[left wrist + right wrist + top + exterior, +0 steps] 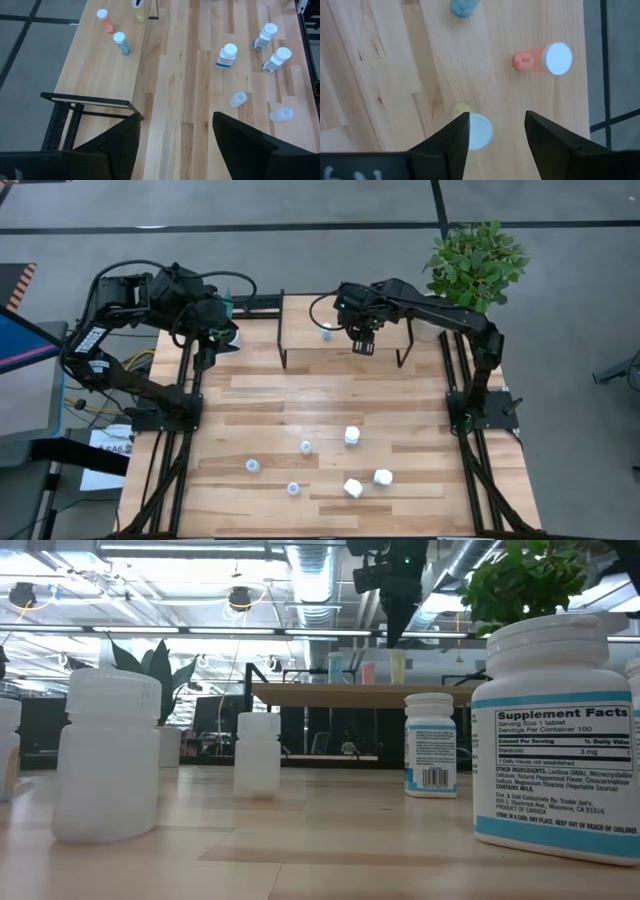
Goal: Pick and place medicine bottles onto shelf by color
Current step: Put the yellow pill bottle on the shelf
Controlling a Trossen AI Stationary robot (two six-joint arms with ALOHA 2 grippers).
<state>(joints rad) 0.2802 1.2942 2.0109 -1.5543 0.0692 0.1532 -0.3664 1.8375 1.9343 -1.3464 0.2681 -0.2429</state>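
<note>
In the low view, the right tool (pixel 400 615) hung in from the top edge, with its fingers in view. A big bottle (pixel 556 735) near the lens was cropped at the right edge. Under the right tool, a yellow bottle (pixel 461 108) lay half hidden behind a white cap (pixel 479 131).

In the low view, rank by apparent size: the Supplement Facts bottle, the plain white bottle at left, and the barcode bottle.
1. Supplement Facts bottle, largest, though it is nearest the camera.
2. Plain white bottle.
3. Barcode bottle, smallest, but farther back, so true sizes stay unsure.
</note>
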